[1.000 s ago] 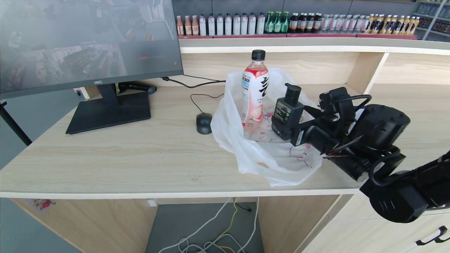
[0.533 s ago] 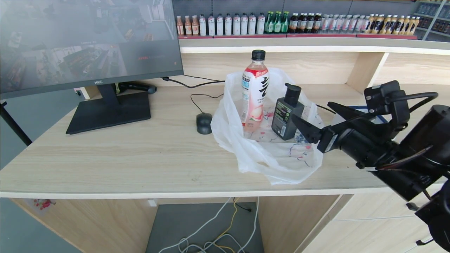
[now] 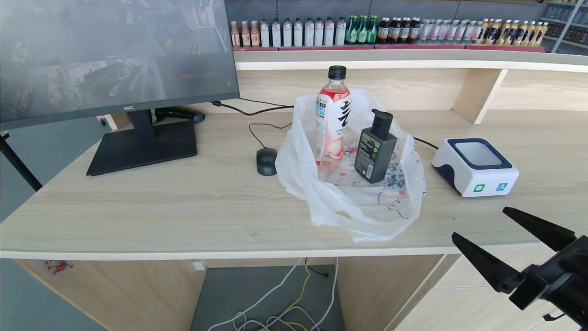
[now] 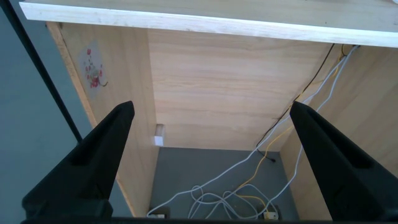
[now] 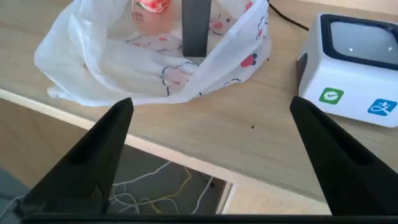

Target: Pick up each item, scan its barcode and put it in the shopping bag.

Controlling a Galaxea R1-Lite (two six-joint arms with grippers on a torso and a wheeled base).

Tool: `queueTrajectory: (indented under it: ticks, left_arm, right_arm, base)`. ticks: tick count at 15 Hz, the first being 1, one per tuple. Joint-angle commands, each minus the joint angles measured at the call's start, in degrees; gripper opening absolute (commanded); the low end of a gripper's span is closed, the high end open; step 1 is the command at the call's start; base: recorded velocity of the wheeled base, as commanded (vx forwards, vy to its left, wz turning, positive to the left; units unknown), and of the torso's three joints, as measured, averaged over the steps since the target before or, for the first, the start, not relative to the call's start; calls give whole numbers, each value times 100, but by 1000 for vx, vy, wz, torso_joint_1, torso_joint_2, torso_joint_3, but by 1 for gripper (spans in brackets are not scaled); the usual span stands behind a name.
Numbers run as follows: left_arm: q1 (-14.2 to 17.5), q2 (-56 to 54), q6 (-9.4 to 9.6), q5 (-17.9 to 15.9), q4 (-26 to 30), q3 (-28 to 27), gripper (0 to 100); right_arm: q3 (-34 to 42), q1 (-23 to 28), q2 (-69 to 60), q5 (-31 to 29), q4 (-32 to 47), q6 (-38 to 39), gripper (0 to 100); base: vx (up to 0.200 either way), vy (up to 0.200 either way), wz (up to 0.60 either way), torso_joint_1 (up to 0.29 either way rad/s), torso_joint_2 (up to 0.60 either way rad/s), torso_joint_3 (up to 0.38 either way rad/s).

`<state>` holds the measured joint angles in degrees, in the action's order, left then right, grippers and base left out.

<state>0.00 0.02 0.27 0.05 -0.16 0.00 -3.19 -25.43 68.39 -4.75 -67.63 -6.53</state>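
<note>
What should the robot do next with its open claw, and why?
Probably just draw the right gripper back to rest: it is open and empty, and the pink drink bottle and dark pump bottle both stand upright in the shopping bag, so the job looks done.

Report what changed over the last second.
The right gripper let go of the pump bottle standing in the shopping bag and drew back, open, past the near edge of the counter, uncovering the barcode scanner. Pump bottle, drink bottle and bag stayed put.

Monitor (image 3: pixel 115 55) cut off at edge, pump bottle (image 5: pixel 196 28) upper part cropped, shelf bottles (image 3: pixel 390 30) tiny
</note>
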Motion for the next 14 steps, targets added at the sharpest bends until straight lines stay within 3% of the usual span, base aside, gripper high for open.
queueTrajectory:
  ticks: [1,2,8,11,14]
  left_arm:
    - [0,-2,0,4,-2,0,100]
    - [0,-2,8,4,-2,0,100]
    - [0,-2,-9,4,-2,0,100]
    - [0,-2,-18,4,-2,0,100]
    - [0,-2,-18,4,-2,0,100]
  right_arm:
    - [319,20,-1469,-43,1086,144,100]
    - [319,20,-1847,-43,1560,152,100]
    - [240,38,-5767,-61,6632,258,100]
    - [135,100,-5705,-78,6860,399,100]
    - [135,724,-5538,-298,6869,539,100]
  base:
    - [0,0,0,0,0,0]
    - [0,0,0,0,0,0]
    - [0,0,0,0,0,0]
    - [0,0,0,0,0,0]
    - [0,0,0,0,0,0]
